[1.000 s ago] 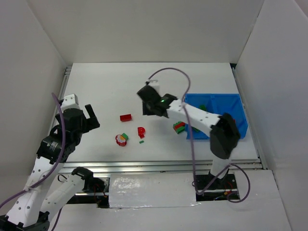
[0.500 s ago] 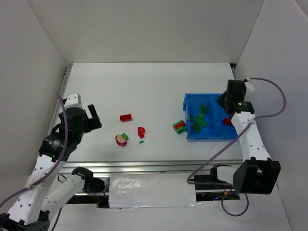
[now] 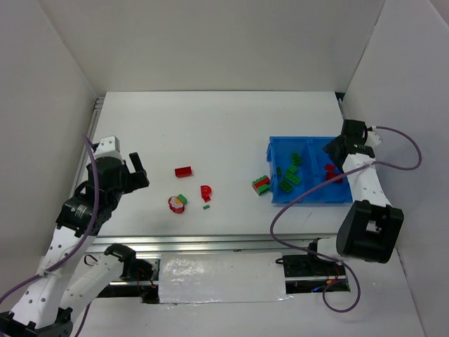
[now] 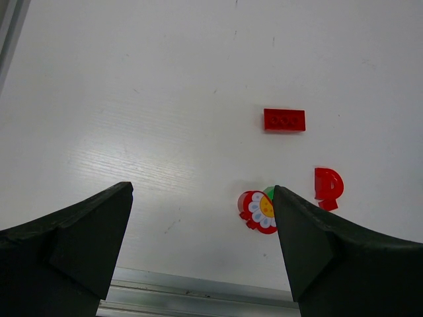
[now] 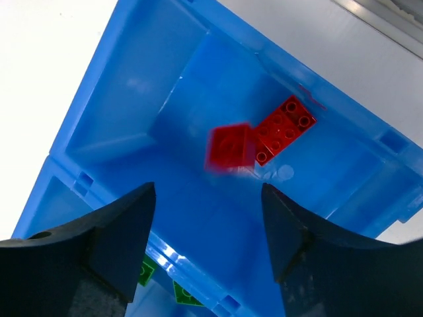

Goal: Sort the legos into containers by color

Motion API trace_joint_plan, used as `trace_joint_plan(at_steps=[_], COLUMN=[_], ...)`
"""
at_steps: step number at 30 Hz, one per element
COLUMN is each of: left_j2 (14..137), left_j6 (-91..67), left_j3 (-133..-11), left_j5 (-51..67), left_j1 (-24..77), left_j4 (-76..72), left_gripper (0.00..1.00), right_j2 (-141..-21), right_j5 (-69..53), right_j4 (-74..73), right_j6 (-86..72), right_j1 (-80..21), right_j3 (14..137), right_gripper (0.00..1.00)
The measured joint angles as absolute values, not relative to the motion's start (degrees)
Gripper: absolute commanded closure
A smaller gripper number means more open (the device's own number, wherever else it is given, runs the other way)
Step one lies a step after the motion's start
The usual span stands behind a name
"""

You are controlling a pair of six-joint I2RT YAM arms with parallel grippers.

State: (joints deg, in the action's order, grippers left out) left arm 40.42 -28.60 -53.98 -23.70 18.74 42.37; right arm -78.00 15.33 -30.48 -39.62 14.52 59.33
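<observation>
Hovering over the bin [image 5: 132,86], spread right hand [image 5: 208,193] above blurred red brick [image 5: 229,146].

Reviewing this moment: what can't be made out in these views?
- Right wrist view: square red brick blurred; landed or not, cannot tell.
- Top view: right gripper hides part of the bin, right compartment.
- Right wrist view: green bricks partly hidden by the bin's divider.
- Top view: green speck, too small to identify.

robot lab: white panel enclosure [image 3: 210,49], aluminium rail [image 3: 210,243].
</observation>
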Motion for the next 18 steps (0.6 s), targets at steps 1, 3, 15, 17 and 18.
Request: trace_joint_plan(at_steps=[1,3,15,17,18], left_j2=[40.5,40.8,42.2,42.2,42.2], left_j6=[-28.6,-28.6,-29.2,-30.2,-30.5], left_j3=[-54.0,-54.0,-54.0,-54.0,-54.0], left_j5=[-23.6,-23.5,-26.1,-27.6,-28.4], left_j1=[18.7,18.7,18.6,18.6,18.6], left_j4=[42.3,42.3,42.9,43.7,44.0], left_gripper=[0.01,0.01,0.0,0.0,0.0], right_j2=[-78.0,-77.6,-62.3,-61.6,-62.3], right_j5=[15.2,15.0,12.2,12.2,12.4], right_j4=[-30.5,-30.4,-26.1,-25.0,-24.6], right_j6=[-39.7,-39.8,-37.5,-37.3,-37.1], right_j1=[14.5,14.5,-9.8,-19.1,-22.9], right_j3=[59.3,59.4,58.1,58.6,59.0], right_gripper=[0.23,0.22,0.0,0.0,0.0])
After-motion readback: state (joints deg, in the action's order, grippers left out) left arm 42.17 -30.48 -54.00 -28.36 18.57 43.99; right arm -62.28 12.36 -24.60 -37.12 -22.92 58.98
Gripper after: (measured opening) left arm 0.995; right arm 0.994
